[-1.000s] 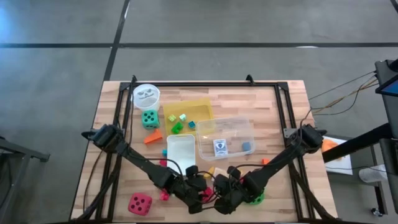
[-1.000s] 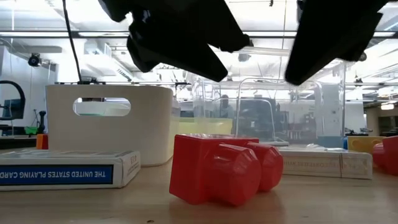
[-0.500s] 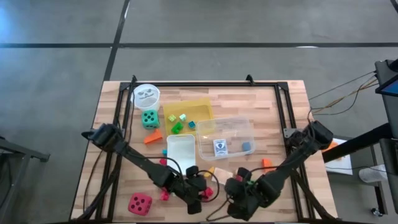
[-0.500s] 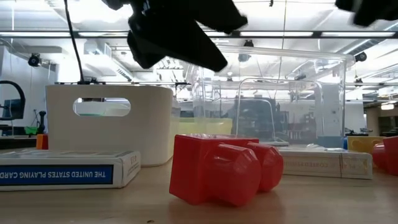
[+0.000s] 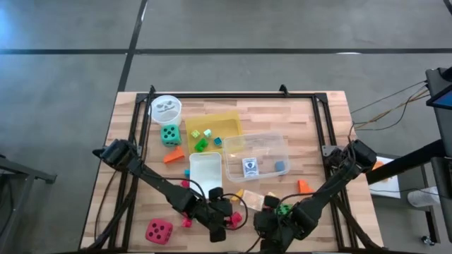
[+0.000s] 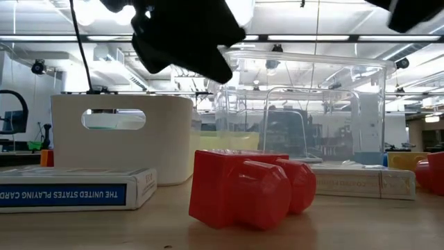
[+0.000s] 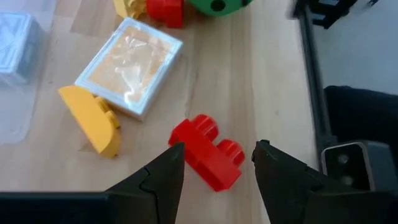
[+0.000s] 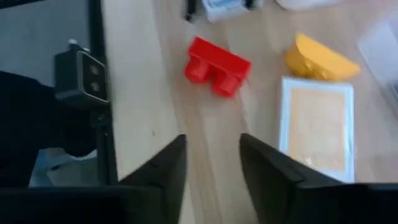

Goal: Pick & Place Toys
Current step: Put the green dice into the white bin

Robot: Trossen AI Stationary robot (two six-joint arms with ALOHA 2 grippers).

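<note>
A red two-stud block (image 7: 208,155) lies on the table near its front edge; it also shows in the low view (image 6: 243,189) and the right wrist view (image 8: 217,65). My left gripper (image 7: 217,149) is open above it, a finger on either side and clear of it (image 6: 182,35). My right gripper (image 8: 212,140) is open and empty, higher and nearer the table's front edge (image 5: 272,227). A yellow block (image 7: 93,121), a card pack (image 7: 130,65) and the green die (image 7: 217,5) lie close by.
A white tray (image 6: 125,139) and a clear plastic box (image 5: 258,155) stand behind the red block. A blue card pack (image 6: 76,187) lies to its left. A red die (image 5: 159,231), teal die (image 5: 169,134), yellow tray (image 5: 212,127) and white cup (image 5: 166,107) are farther off.
My right gripper has drawn back from beside the left gripper, up and toward the table's near edge, away from the red block. My left gripper has stayed above the red block, shifting slightly. The red block has not moved.
</note>
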